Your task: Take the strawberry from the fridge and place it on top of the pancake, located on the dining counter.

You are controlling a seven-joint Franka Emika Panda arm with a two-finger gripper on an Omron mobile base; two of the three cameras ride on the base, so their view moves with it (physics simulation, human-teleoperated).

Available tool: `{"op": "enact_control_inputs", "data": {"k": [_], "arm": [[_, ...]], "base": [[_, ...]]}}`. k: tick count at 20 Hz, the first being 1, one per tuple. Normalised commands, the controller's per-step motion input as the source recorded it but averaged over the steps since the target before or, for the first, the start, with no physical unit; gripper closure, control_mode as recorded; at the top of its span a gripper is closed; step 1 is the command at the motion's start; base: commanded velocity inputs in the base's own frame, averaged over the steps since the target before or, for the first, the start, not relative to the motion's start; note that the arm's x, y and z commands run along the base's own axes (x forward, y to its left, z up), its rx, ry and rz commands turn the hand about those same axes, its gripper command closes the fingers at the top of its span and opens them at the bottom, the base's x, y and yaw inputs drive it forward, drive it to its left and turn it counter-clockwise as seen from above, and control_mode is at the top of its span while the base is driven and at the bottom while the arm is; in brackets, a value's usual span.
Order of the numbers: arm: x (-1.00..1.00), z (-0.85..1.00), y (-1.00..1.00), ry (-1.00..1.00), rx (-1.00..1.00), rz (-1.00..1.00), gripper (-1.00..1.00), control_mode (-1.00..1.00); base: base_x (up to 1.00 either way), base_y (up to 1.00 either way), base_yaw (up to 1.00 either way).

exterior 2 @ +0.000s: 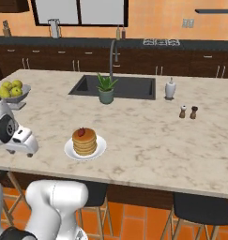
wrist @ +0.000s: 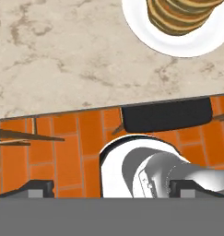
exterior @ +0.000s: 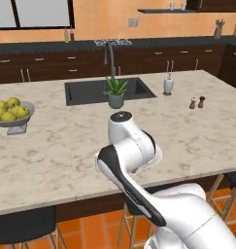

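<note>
Claw (wrist: 111, 191) of my arm hangs open and holds nothing; its two tips stand far apart, above the counter (wrist: 62, 60) edge and the orange floor (wrist: 67, 152). I see the strawberry (exterior 2: 81, 132) lying on the pancake (exterior 2: 85, 141), at its left side, on the white plate (exterior 2: 99, 151). This plate stands near the front edge of the counter.

Bowl of green apples (exterior: 12, 114) at left; potted plant (exterior 2: 106, 89) before the sink (exterior 2: 129, 87); white bottle (exterior 2: 170, 89); salt and pepper shakers (exterior 2: 188, 112); dark stools (exterior 2: 202, 208) on orange tile floor (wrist: 67, 152).
</note>
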Motion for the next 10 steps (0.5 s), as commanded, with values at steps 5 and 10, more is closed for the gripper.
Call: {"op": "enact_control_inputs", "data": {"k": [5,10], "arm": [[-0.19,-0.23,0.04,0.07,-0.02,0.00,-1.00,-1.00],[0.16,-0.16,0.04,0.18,-0.05,0.00,-1.00,-1.00]], "base": [[0.00,0.00,0.00],[0.00,0.00,0.00]]}}
